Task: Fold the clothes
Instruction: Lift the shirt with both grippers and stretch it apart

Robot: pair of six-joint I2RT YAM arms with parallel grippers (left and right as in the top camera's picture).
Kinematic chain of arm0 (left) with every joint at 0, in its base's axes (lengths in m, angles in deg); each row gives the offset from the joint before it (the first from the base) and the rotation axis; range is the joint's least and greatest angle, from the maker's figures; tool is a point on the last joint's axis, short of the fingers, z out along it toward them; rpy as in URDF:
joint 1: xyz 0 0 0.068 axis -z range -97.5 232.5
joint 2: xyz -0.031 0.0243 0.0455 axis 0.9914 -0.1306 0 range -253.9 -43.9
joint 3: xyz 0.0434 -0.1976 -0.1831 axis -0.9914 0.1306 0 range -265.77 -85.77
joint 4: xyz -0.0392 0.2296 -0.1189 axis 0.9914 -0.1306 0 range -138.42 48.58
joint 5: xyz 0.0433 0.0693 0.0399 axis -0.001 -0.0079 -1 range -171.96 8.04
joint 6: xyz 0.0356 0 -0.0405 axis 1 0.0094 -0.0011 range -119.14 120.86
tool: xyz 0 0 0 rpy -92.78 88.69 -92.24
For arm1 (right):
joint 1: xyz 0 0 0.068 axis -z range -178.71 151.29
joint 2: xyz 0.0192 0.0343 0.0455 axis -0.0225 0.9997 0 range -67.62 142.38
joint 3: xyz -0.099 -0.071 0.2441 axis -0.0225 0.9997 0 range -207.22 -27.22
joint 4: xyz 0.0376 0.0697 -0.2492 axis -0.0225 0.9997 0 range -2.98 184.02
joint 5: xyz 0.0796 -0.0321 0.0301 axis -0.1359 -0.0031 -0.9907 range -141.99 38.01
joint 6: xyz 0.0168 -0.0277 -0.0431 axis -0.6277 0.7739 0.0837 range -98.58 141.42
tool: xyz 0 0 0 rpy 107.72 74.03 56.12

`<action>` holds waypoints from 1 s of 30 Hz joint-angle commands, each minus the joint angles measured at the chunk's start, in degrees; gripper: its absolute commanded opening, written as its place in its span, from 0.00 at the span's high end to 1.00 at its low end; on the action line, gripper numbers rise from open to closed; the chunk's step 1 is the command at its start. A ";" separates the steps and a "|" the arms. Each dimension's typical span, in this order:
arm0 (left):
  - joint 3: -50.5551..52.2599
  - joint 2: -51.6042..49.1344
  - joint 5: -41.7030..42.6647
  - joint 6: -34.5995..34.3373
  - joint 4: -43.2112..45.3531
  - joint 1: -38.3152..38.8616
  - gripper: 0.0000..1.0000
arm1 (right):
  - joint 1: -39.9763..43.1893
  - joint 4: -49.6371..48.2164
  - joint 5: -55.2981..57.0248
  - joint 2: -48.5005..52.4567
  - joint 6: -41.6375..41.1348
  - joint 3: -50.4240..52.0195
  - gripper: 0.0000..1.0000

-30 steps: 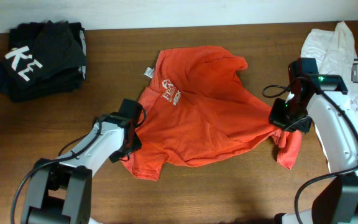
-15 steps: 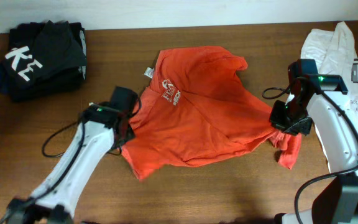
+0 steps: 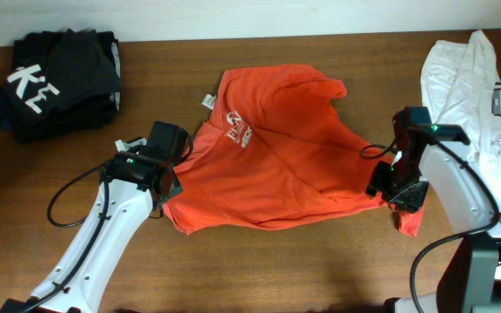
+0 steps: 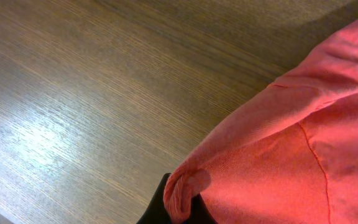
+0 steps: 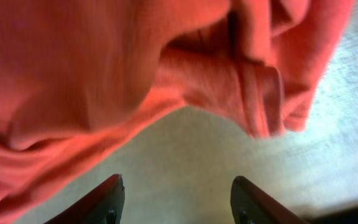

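Pinched tight in the black left pincer (image 4: 178, 202): a soft, rolled-up fold of the red-orange T-shirt (image 3: 277, 174), right at one edge. Spread wide apart, the hard black tips of the right pincer (image 5: 178, 199), with only pale, shiny counter (image 3: 320, 261) between them. Just above those tips, bunched cloth with a thick sewn hem. Lying crumpled and wrinkly in the middle of the brown wooden counter, between both pincers. White letters (image 3: 240, 135) and a small white label (image 3: 206, 102) near the neck.
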 commanded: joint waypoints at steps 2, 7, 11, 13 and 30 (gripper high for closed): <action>-0.61 0.85 -2.95 0.76 -0.13 -0.20 0.99 | 0.22 -7.08 0.70 -0.85 -2.38 5.01 0.41; -0.61 0.87 -4.81 0.76 -1.20 -2.91 0.99 | 0.22 -15.72 0.94 -0.15 -3.30 9.38 0.39; -0.61 0.87 -4.87 0.92 -3.41 -9.09 0.99 | 0.22 -14.56 4.76 0.04 -5.11 9.38 0.39; -0.61 0.87 -4.81 2.25 -3.45 -12.28 0.99 | 0.22 -14.49 4.81 0.04 -5.44 9.38 0.39; -0.61 0.87 -4.81 2.25 -3.37 -14.56 0.99 | 0.17 -19.10 1.77 0.04 -6.80 14.29 0.96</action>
